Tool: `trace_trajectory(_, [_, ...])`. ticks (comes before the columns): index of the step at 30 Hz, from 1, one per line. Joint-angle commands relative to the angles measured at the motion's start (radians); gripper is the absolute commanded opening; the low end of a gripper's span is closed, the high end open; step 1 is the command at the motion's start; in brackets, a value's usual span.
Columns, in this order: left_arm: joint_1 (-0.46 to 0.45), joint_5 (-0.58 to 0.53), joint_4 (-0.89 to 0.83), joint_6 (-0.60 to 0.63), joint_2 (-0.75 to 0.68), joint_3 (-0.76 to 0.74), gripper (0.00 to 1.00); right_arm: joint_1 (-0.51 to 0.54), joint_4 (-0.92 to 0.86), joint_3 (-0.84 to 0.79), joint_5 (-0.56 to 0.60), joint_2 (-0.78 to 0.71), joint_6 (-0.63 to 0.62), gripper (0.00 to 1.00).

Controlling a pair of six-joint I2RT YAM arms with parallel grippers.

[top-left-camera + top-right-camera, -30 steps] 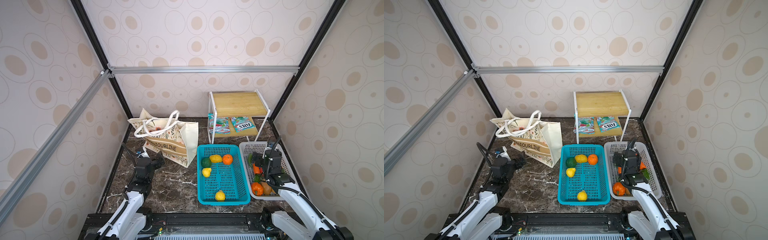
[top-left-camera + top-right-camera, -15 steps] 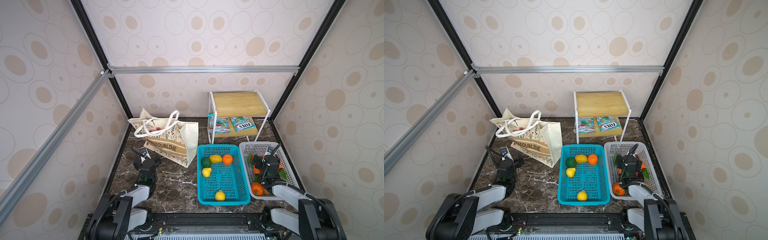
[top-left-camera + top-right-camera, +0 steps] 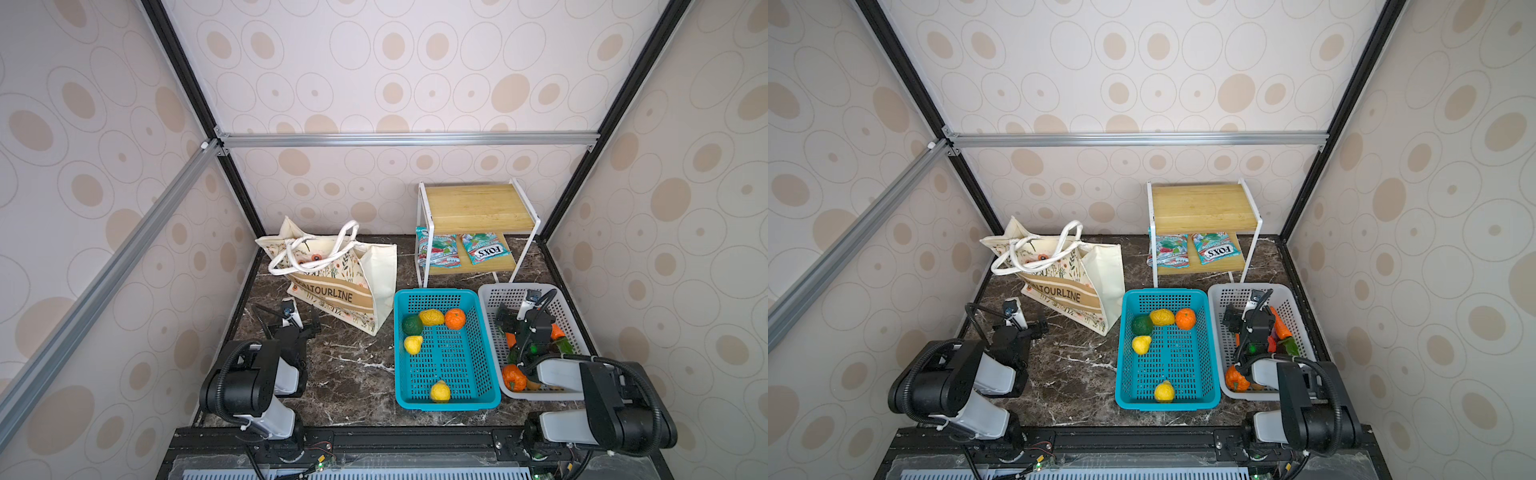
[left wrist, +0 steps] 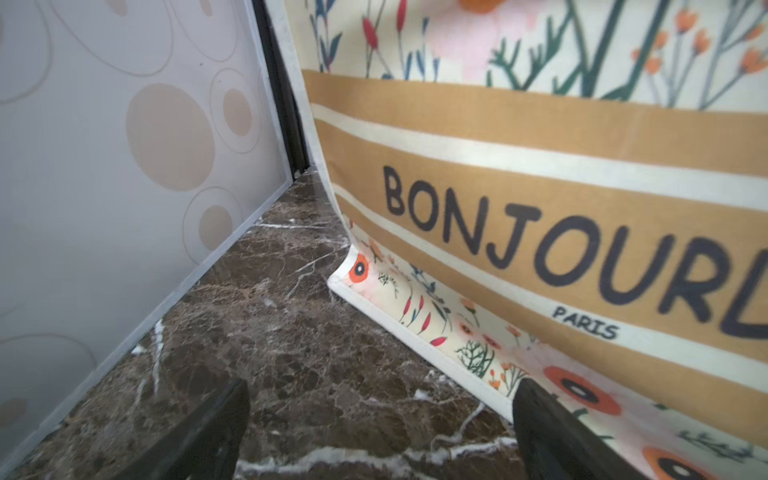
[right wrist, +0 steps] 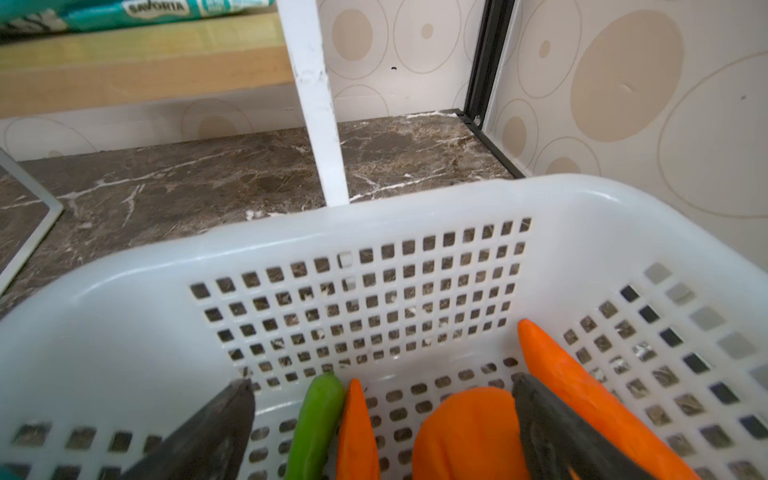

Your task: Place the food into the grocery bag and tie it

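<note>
the cream canvas tote bag with flower print and a tan lettered band [image 3: 332, 286] stands at the back left of the dark marble tabletop [image 3: 353, 374]. its white rope handles [image 3: 351, 225] lie over its top. the left gripper [image 4: 380, 388] is low over the tabletop just in front of the bag, with jaws spread wide and nothing between them.

three yellow lumpy fruits [image 3: 431, 317] lie in the teal plastic basket [image 3: 432, 293] beside the bag, together with a round orange fruit [image 3: 455, 318] and a dark green round fruit [image 3: 412, 324].

the right gripper [image 5: 382, 384] is inside the grey plastic basket [image 5: 374, 224], also wide and holding nothing. orange carrot-shaped pieces [image 5: 582, 395] and a green pepper [image 5: 316, 415] lie under it. i cannot tell if a jaw touches them.
</note>
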Motion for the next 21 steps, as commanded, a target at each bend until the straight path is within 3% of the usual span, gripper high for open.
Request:
trace_trajectory(1, [-0.002,0.123,-0.026,0.068,0.007,0.106,0.99,0.001,0.011,0.052,-0.081,0.087,-0.033,0.99])
trace_trajectory(5, [-0.002,0.121,-0.021,0.065,0.005,0.099,0.99,0.040,-0.100,0.124,-0.050,0.103,-0.072,0.99])
trace_trajectory(21, [-0.006,0.113,-0.015,0.067,0.001,0.096,0.99,0.039,-0.086,0.119,-0.051,0.106,-0.075,0.99])
